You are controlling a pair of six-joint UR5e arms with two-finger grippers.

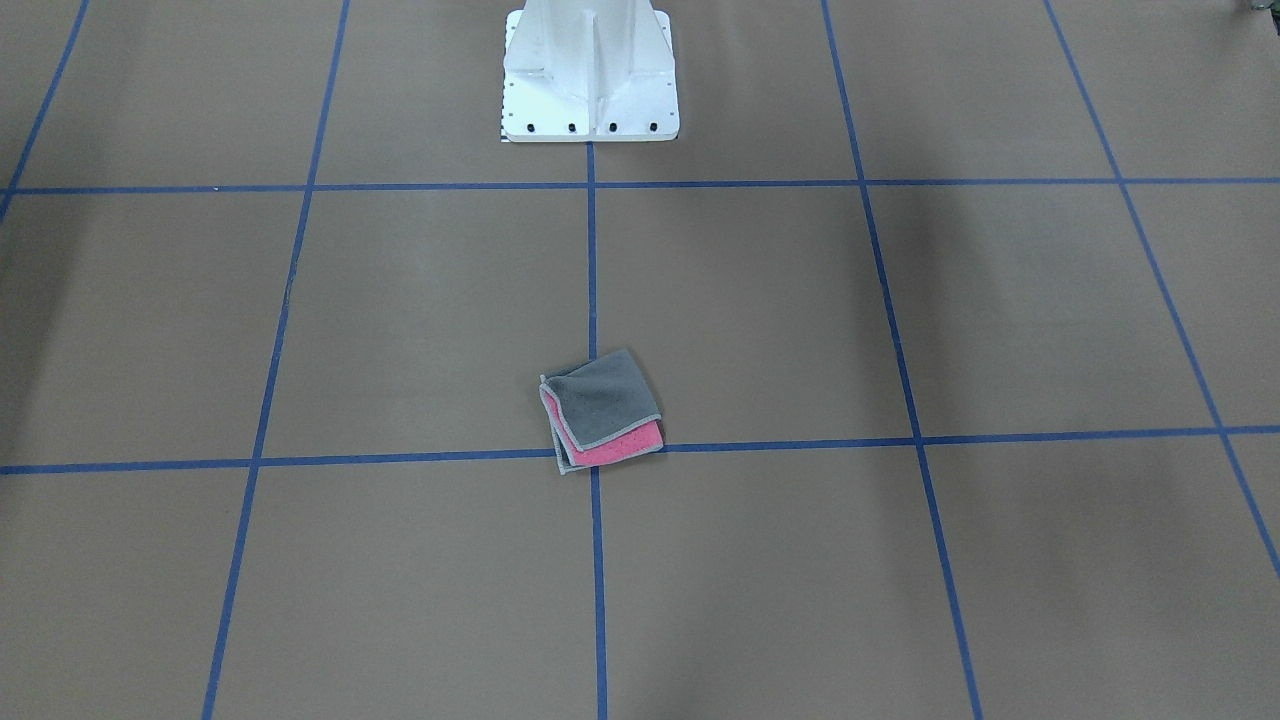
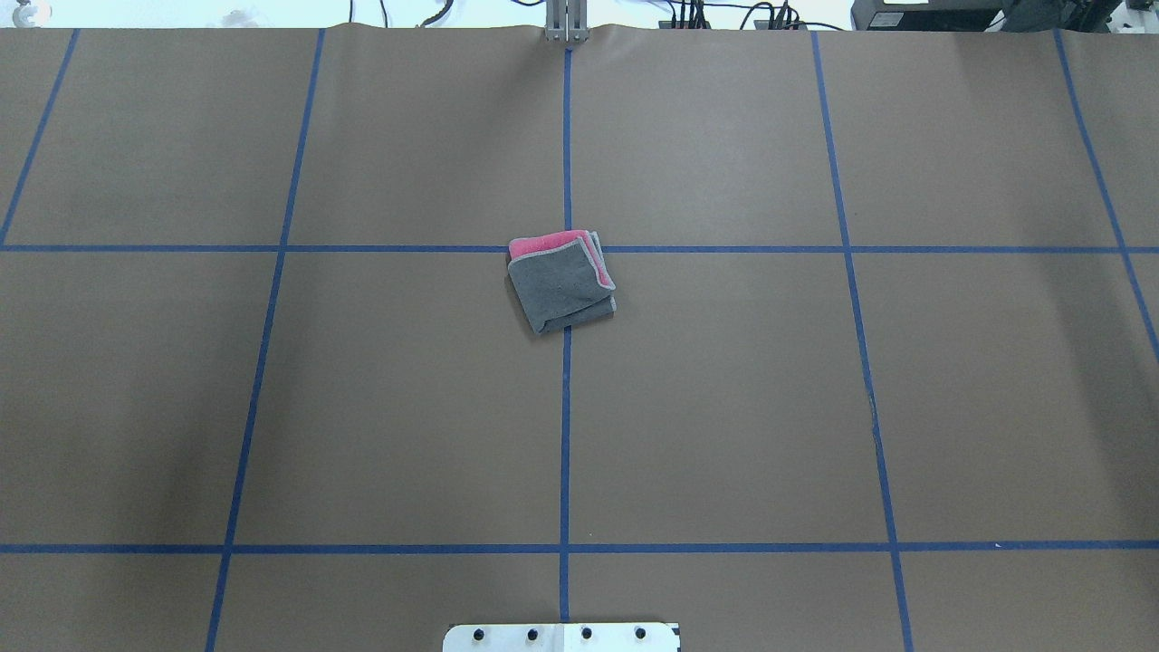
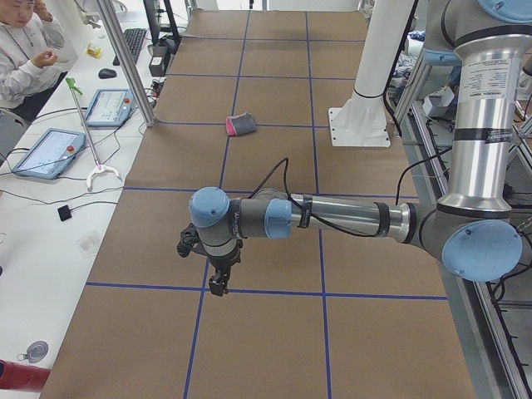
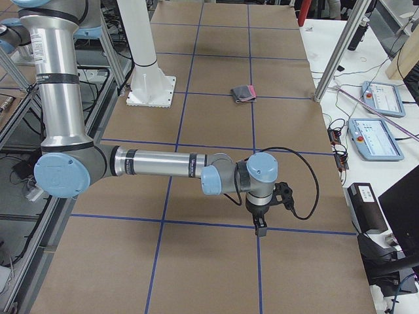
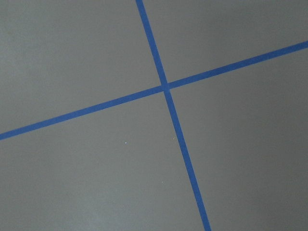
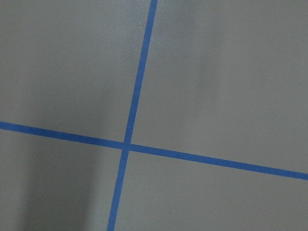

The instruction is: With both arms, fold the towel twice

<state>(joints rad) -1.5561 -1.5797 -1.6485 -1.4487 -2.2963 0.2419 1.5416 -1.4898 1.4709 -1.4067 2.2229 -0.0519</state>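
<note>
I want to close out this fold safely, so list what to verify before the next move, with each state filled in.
1. Towel folded into a small stack, grey face up: ok.
2. Layer edges aligned: not ok, a pink strip juts past the grey.
3. Left gripper clear of towel: ok, far off.
4. Right gripper clear of towel: ok, far off.
5. Either gripper open or shut: cannot tell.

Folded towel point(image 2: 560, 292), grey face up, pink strip along one edge, flat over crossed blue tape lines point(image 2: 567, 163)
</note>
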